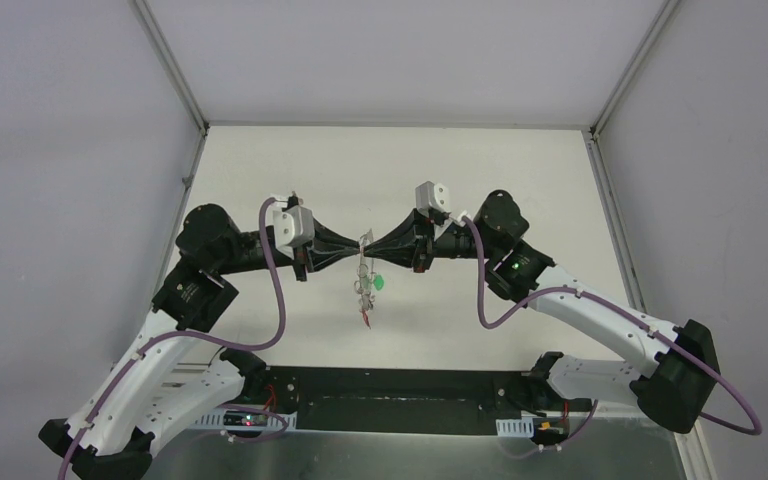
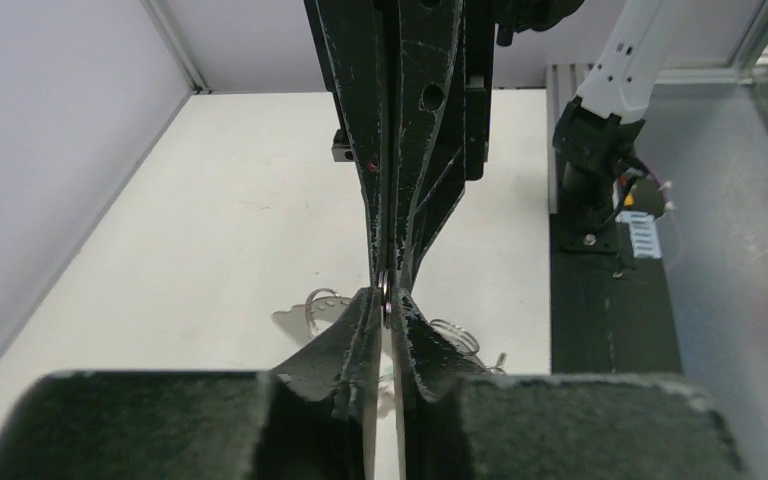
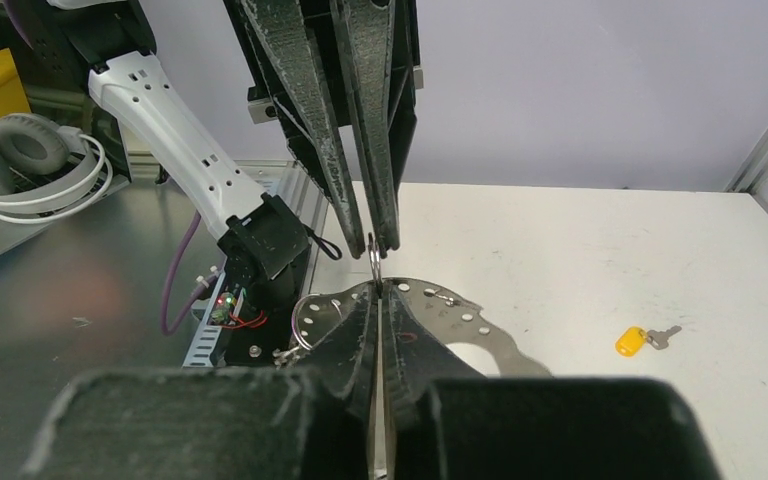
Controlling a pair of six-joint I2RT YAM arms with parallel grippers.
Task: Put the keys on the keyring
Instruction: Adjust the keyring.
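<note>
Above the white table, gripping the thin silvery loop keyring tight with black left claw and black right claw, with the green-tagged silver key seemingly on, the yellow-tagged silver key lying below, not yet.

Readable text: none in any view.
Left arm, right arm: no legible brand or number.
Yellow key tag: too small to tell any print.
Green key tag: likewise.
</note>
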